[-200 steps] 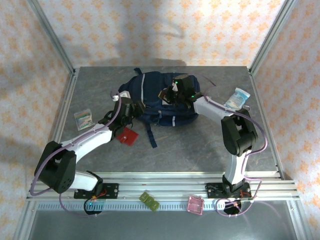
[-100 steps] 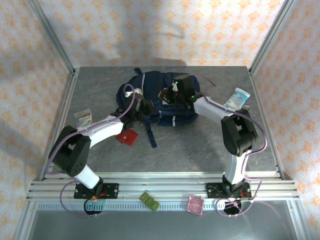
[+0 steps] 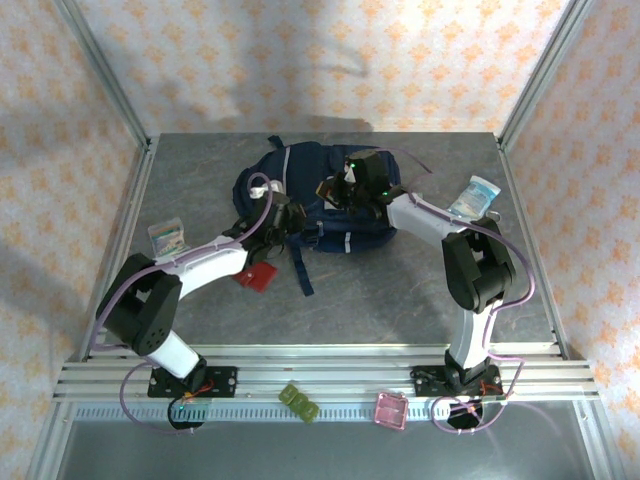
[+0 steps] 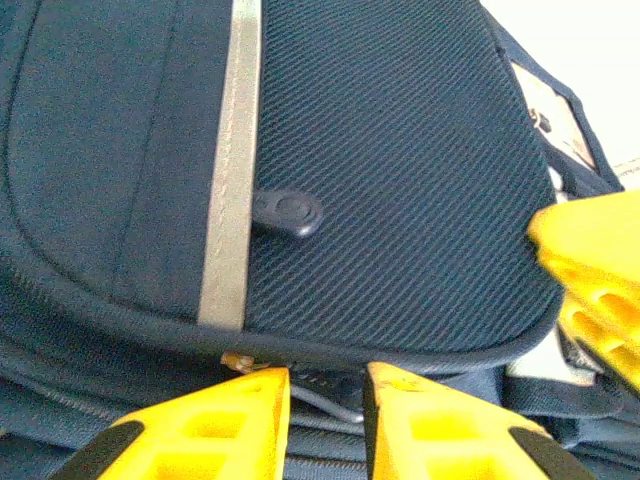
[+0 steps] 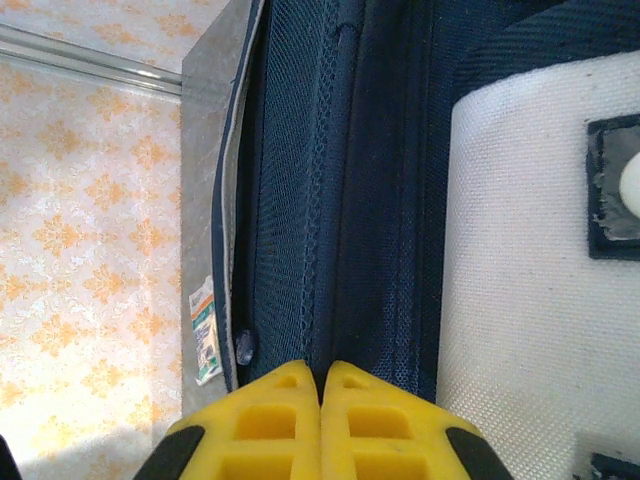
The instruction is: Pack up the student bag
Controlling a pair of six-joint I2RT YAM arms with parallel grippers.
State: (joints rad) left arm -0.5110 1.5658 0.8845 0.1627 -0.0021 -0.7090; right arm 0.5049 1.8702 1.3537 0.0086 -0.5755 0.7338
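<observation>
Two grippers work one student bag [image 3: 310, 175], lying directly beneath them | right gripper [image 5: 320, 395] pressed closed, apparently pinching a fabric fold [image 5: 325, 250] | left gripper [image 4: 328, 415] slightly parted at the zipper line [image 4: 320, 378] just ahead | risk: fold slips from the pinch, and the bag drags along instead of opening.

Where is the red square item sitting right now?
In the top view, the red square item lies on the left half of the table, just in front of the student bag, between the left arm and the bag's dark strap.
</observation>
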